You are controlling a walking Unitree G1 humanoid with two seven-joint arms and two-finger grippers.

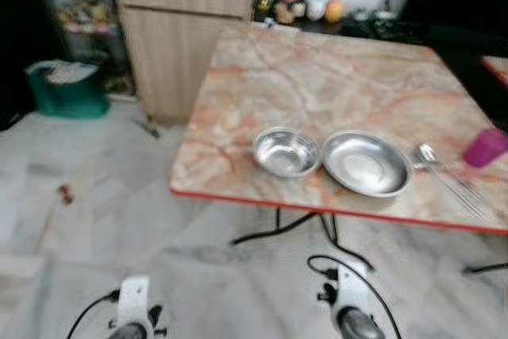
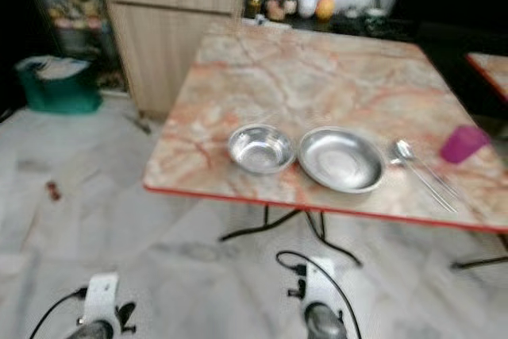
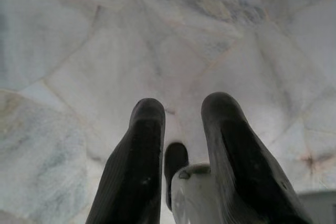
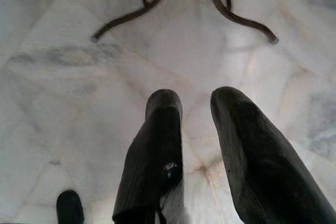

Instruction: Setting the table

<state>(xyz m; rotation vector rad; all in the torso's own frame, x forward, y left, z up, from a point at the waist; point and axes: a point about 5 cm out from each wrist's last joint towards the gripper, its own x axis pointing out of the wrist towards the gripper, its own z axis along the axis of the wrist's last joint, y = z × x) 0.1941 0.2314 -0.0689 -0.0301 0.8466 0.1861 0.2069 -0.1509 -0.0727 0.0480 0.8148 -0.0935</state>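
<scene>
spoon [image 1: 444, 171] | long axis diagonal, bowl toward plate [image 1: 367, 163] | left hand [image 3: 181, 114], right hand [image 4: 197, 106] spread, empty

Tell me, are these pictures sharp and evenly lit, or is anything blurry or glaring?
Left eye view: soft all over, the pink plastic cup smeared, pale glare inside the wide shiny steel plate. Right eye view: equally soft; the small steel bowl glints, the far right corner is dark. Left wrist view: black fingers out of focus. Right wrist view: bright white marble floor.
</scene>
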